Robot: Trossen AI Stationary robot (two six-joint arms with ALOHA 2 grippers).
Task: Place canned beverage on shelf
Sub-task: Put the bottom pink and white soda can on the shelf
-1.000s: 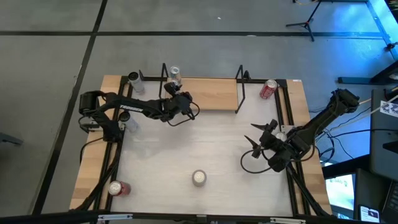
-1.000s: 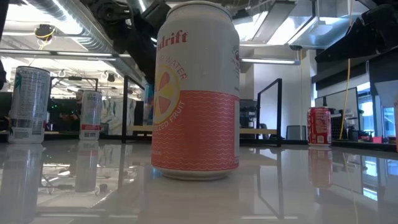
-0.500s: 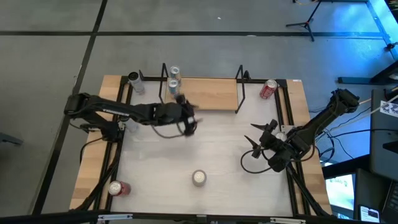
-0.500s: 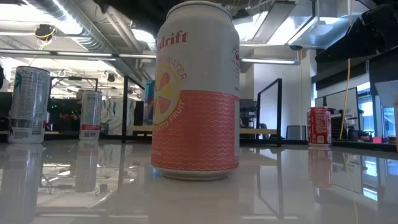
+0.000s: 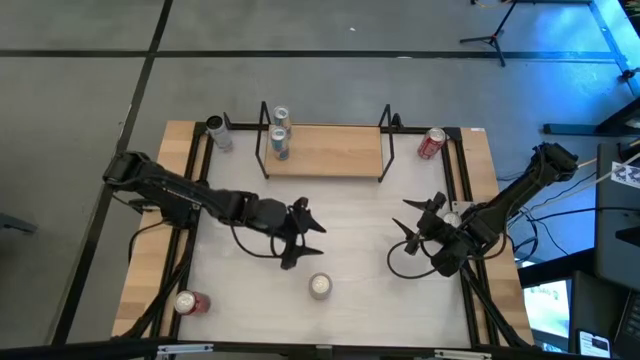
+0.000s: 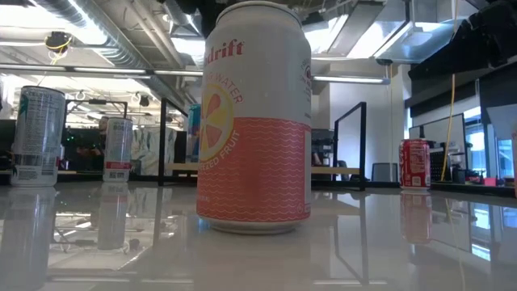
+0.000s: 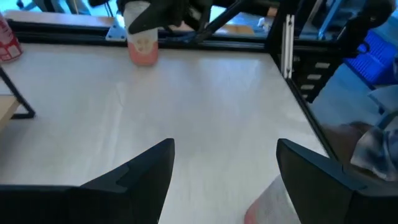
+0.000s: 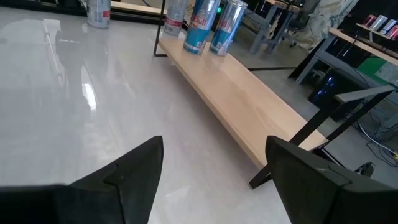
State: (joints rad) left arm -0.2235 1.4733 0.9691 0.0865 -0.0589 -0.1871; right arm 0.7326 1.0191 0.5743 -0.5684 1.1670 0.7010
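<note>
The shelf stands at the table's far side. Two cans stand upright on its left end, also seen in the right wrist view as cans. A pink and white can stands near the front edge, filling the low view as can. My left gripper hangs open over the table's middle, just far-left of that can. My right gripper waits open at the right, pointing toward the shelf. Nothing is between either gripper's fingers.
A silver can stands left of the shelf and a red can right of it. Another red can stands at the front left corner. Black frame rails run along both table sides. Bare tabletop lies between the grippers.
My left gripper has drawn away from the cans on the shelf's left end, going toward the table's near edge and a little right, up off the shelf. It has turned from facing the shelf to facing the right side. Both cans stay upright on the shelf.
</note>
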